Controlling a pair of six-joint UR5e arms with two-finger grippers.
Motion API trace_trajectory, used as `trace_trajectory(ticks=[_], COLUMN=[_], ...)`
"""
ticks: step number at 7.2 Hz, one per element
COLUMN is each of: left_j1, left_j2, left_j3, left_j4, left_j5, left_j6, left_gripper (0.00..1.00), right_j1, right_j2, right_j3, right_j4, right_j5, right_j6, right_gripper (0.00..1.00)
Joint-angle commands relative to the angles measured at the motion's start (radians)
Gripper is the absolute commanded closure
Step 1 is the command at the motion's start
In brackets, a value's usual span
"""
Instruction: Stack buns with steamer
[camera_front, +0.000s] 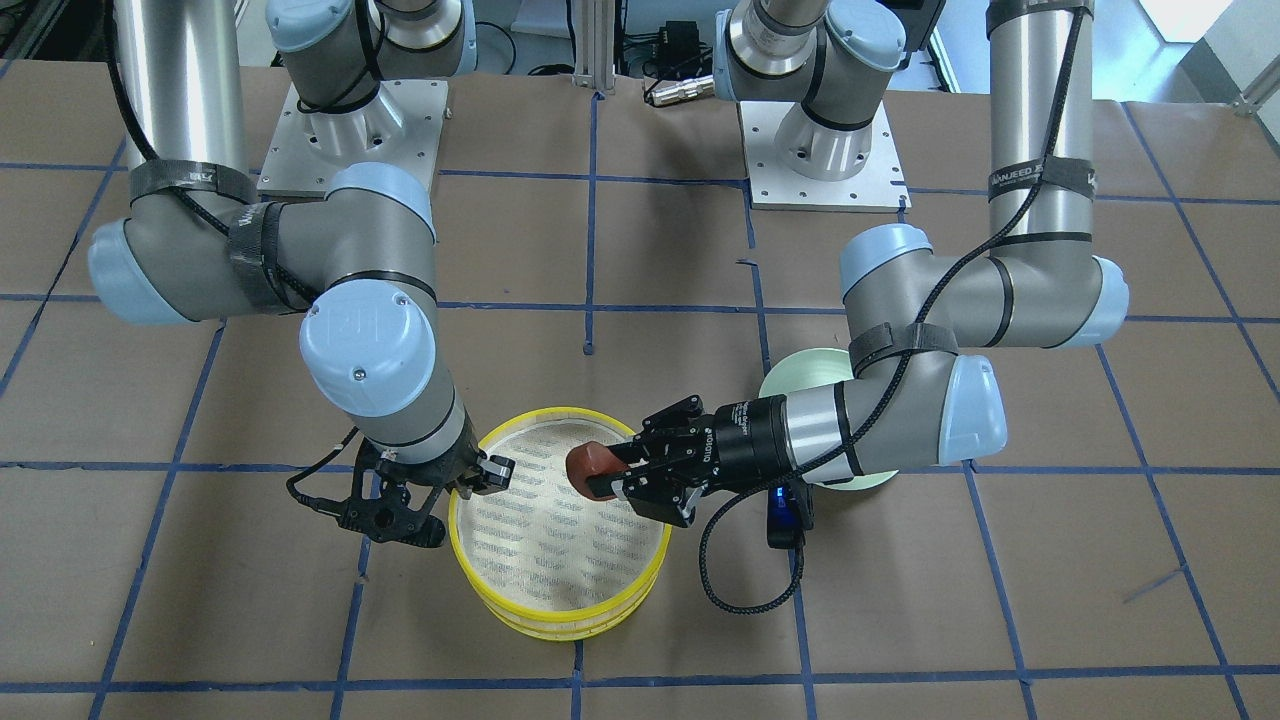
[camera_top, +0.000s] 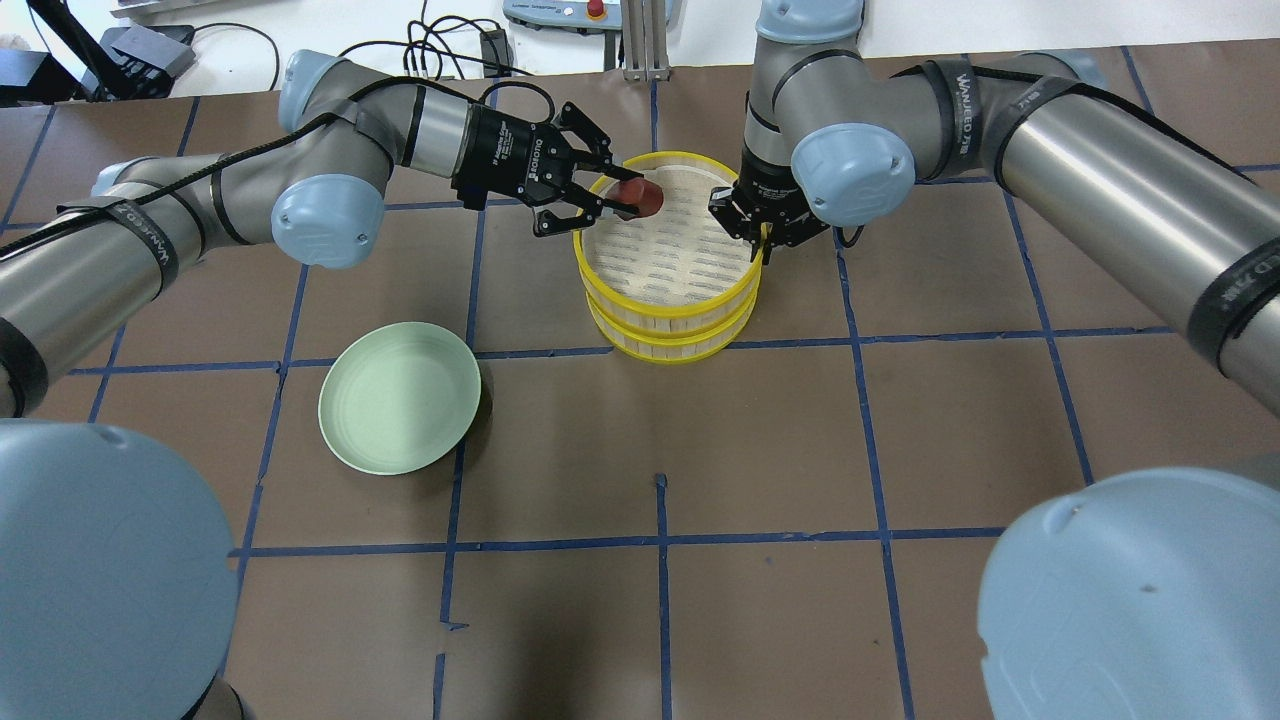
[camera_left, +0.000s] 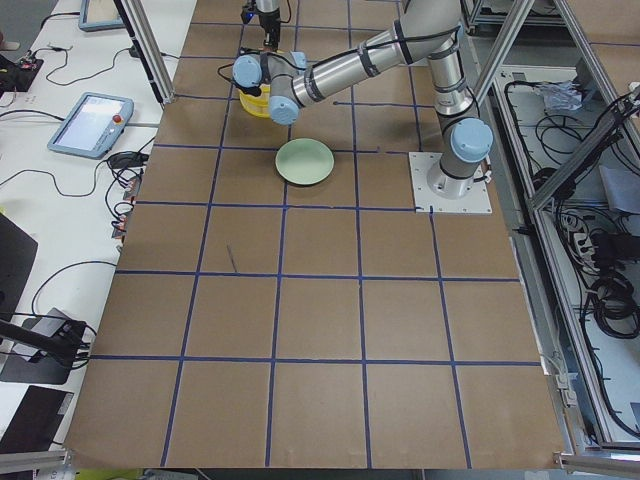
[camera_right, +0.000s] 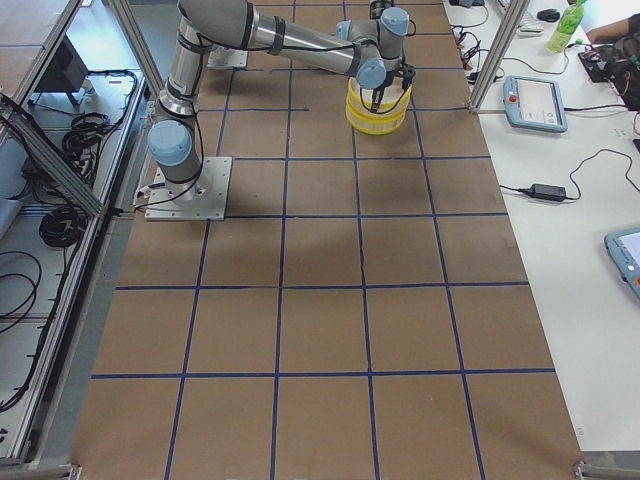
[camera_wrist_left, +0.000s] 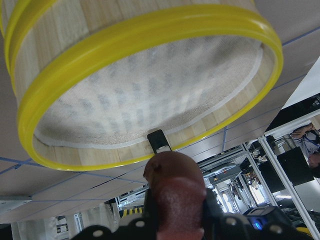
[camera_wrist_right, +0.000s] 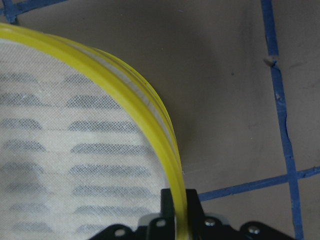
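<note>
Two yellow-rimmed bamboo steamer trays stand stacked; the top tray's cloth-lined floor is bare. My left gripper is shut on the glossy reddish-brown bun and holds it over the top tray's rim, as the front view shows for the gripper and the bun. The bun fills the bottom of the left wrist view, above the steamer rim. My right gripper is shut on the top tray's rim, one finger on each side. The white bun is hidden.
A pale green plate lies empty on the table left of the steamer, partly hidden under my left arm in the front view. Brown table paper with blue tape lines surrounds the steamer.
</note>
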Motion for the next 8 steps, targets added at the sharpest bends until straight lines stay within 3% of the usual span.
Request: trace_trajectory(ticks=[1,3,4,7,8], left_j1=[0.0,0.0,0.0,0.0,-0.002], left_j2=[0.0,0.001,0.012,0.08,0.084], left_j3=[0.0,0.0,0.002,0.0,0.02], left_j4=[0.003,0.011,0.014,-0.021,-0.075], left_j5=[0.011,0.012,0.07,0.578,0.682], left_j6=[0.003,0.006,0.04,0.405,0.561], left_gripper=[0.25,0.24,0.25,0.28,0.27], right_j1=[0.0,-0.061,-0.121,-0.204,-0.203], right_j2=[-0.008,-0.056,-0.121,-0.367,-0.424], right_j3=[0.01,-0.009,-0.013,-0.029,-0.053], right_j4=[0.0,0.021,0.09,0.35,0.444], right_j5=[0.005,0.006,0.011,-0.003,-0.036], right_j6=[0.004,-0.109,-0.19,-0.361,-0.367], right_gripper=[0.04,0.0,0.0,0.0,0.0])
